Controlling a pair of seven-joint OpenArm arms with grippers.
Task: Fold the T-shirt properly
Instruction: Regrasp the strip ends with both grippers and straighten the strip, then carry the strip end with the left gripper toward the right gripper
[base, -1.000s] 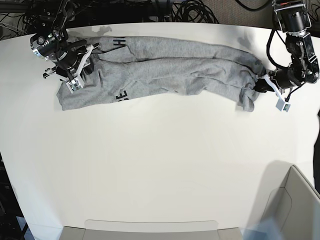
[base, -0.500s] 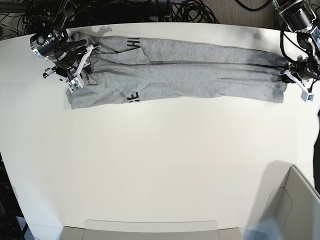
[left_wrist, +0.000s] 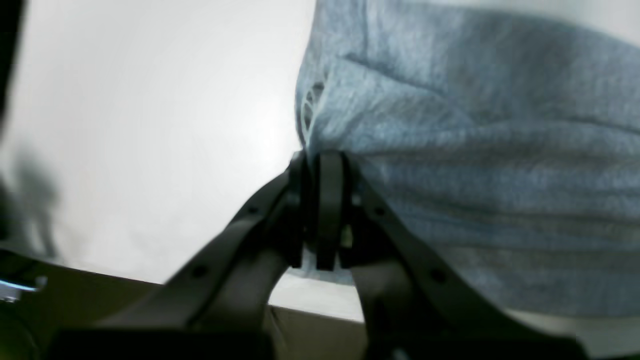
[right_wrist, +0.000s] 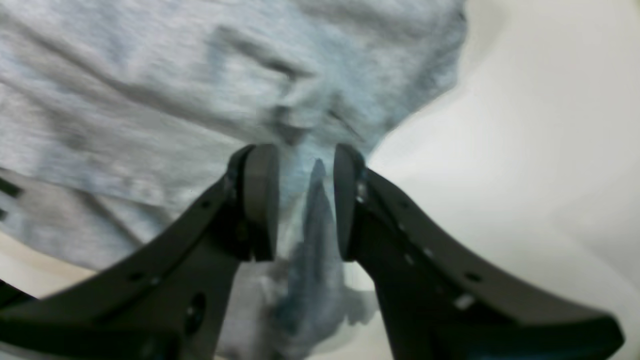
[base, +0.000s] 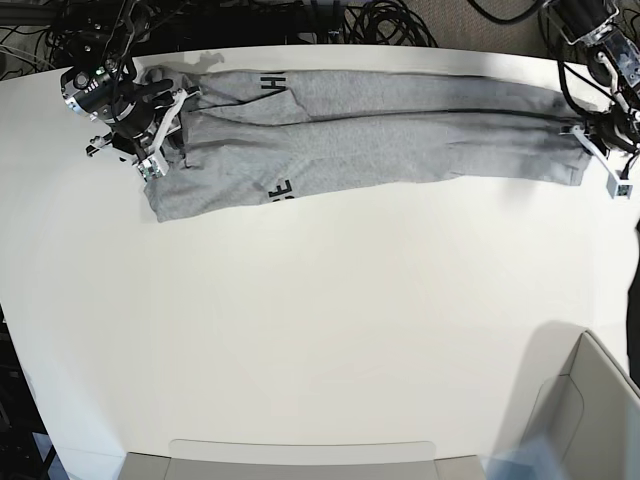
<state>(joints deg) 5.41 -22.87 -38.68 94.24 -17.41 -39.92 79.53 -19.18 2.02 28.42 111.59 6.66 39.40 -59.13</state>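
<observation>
The heather-grey T-shirt (base: 380, 135) lies stretched into a long band across the far side of the white table (base: 320, 300), with black lettering showing near its left part. In the base view my left gripper (base: 578, 138) is at the shirt's right end. The left wrist view shows the left gripper (left_wrist: 322, 162) shut on the edge of the T-shirt (left_wrist: 475, 150). My right gripper (base: 168, 128) sits on the shirt's left end. In the right wrist view the right gripper's fingers are parted over the T-shirt (right_wrist: 150, 90), with nothing clamped between them.
A grey bin (base: 590, 410) stands at the near right corner. A flat tray edge (base: 300, 455) runs along the near side. Black cables (base: 380, 25) lie behind the table's far edge.
My left gripper moved to the base view's right and farther back, pulling the shirt taut and straight. The shirt's lower left end slid right. The right gripper stayed put.
</observation>
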